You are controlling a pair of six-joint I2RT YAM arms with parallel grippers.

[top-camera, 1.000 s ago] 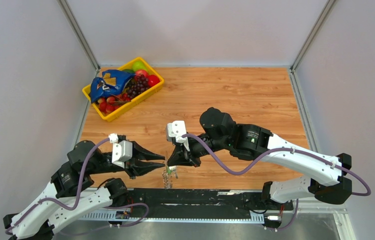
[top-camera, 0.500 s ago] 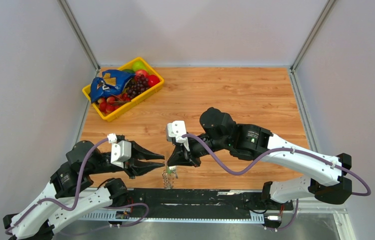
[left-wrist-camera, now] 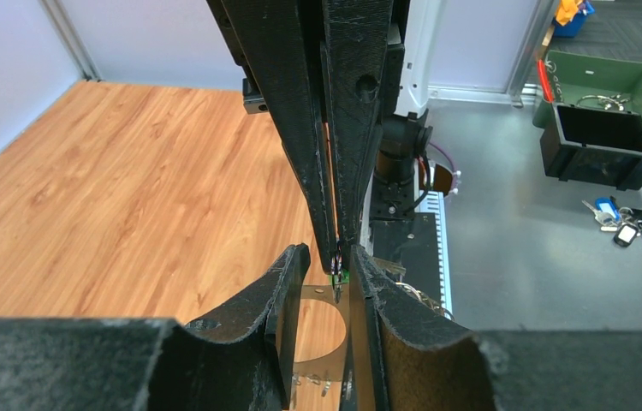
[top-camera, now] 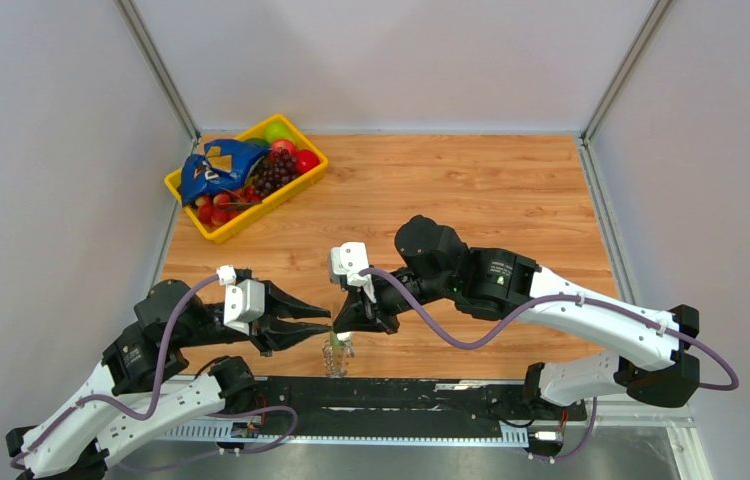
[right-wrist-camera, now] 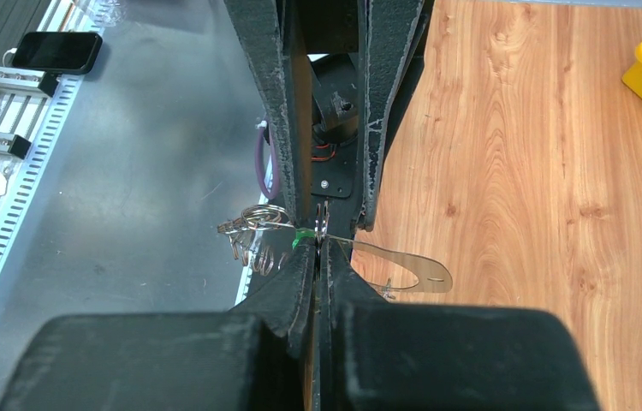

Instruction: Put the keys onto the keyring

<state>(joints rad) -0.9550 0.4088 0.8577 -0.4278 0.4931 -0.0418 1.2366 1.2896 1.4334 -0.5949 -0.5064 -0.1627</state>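
The keyring shows as a thin metal loop (right-wrist-camera: 323,218), edge-on, pinched in the tips of my right gripper (right-wrist-camera: 318,248), which is shut. A tiny green piece of the keys (right-wrist-camera: 302,237) sits right beside it, also visible in the left wrist view (left-wrist-camera: 341,275). A bunch of silvery wire loops (right-wrist-camera: 253,227) hangs to its left. My left gripper (left-wrist-camera: 335,257) is open, its fingers (right-wrist-camera: 288,111) straddling the ring and the right gripper's tips (left-wrist-camera: 335,171). From above, both grippers meet over the small silvery cluster (top-camera: 336,350) near the table's front edge.
A flat metal plate with a round cutout (right-wrist-camera: 412,270) lies under the ring. A yellow basket (top-camera: 179,190) of fruit with a blue bag stands at the back left. A black rail (top-camera: 401,395) runs along the near edge. Tagged keys (left-wrist-camera: 634,227) and a green bin (left-wrist-camera: 596,81) lie on the metal bench.
The right arm has shifted slightly left, bringing its shut tips closer between the left gripper's open fingers. The left arm has hardly moved.
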